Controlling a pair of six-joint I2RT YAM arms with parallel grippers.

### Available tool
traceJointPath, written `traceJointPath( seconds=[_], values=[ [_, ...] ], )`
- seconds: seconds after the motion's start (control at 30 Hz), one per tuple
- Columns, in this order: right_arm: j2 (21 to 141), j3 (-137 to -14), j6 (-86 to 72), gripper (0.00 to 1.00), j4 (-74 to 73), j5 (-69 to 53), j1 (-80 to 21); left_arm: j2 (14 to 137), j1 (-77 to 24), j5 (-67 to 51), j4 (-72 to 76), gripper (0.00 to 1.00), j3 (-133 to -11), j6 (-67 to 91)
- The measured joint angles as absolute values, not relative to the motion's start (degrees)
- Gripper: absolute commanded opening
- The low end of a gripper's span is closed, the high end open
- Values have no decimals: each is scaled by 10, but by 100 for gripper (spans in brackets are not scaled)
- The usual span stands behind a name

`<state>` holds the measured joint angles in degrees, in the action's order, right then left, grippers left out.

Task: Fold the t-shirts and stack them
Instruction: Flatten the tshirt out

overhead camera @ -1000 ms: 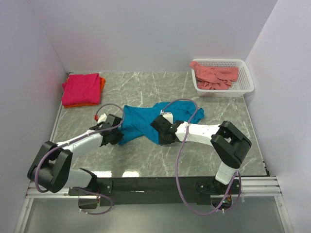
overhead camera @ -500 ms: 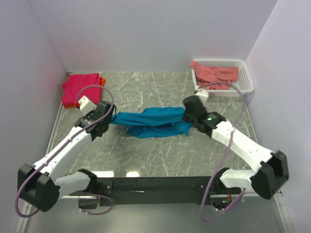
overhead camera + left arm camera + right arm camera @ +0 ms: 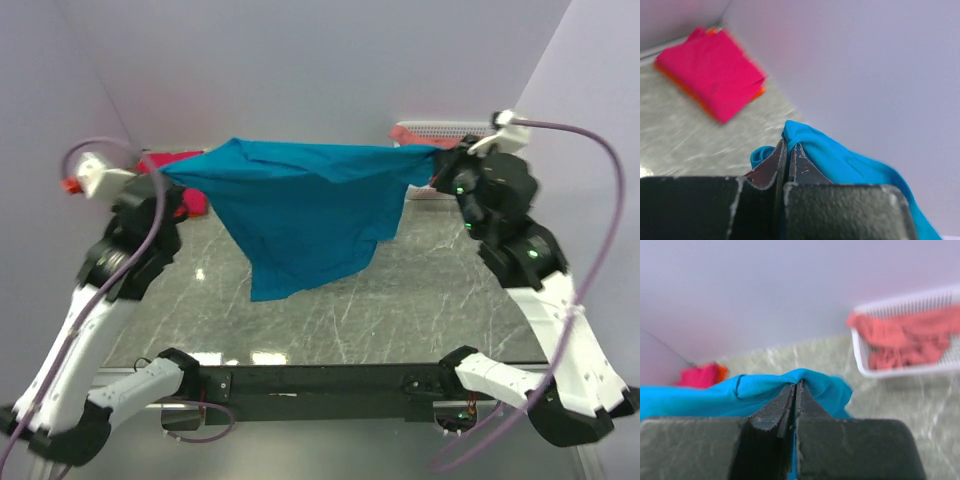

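The teal-blue t-shirt [image 3: 300,205] hangs spread in the air high above the table, stretched between both arms. My left gripper [image 3: 168,175] is shut on its left end, seen in the left wrist view [image 3: 788,142] with cloth [image 3: 840,160] between the jaws. My right gripper [image 3: 437,158] is shut on its right end, seen in the right wrist view [image 3: 796,384] with cloth [image 3: 765,387] around the jaws. The magenta-pink t-shirt [image 3: 710,75] lies folded on the orange t-shirt [image 3: 757,94] at the back left. The salmon-pink t-shirt [image 3: 905,337] lies crumpled in the basket.
The white mesh basket [image 3: 880,371] stands at the back right corner, partly hidden by my right arm in the top view [image 3: 440,130]. White walls close in the grey marble table [image 3: 400,300] on three sides.
Both arms have risen and spread apart, lifting the teal-blue t-shirt from the table into the air, where it now hangs open between them.
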<state>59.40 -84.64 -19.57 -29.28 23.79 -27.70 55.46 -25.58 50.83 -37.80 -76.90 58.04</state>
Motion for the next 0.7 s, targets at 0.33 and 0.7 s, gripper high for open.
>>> traceJointPath(
  seconds=[0.33,0.7],
  values=[
    [518,-1027,-146,0,-340,133,-277,378,-256,389,-281,1,-848,469],
    [519,-1154,-123,0,-368,107,-277,415,-257,285,-270,1,-948,429]
  ],
)
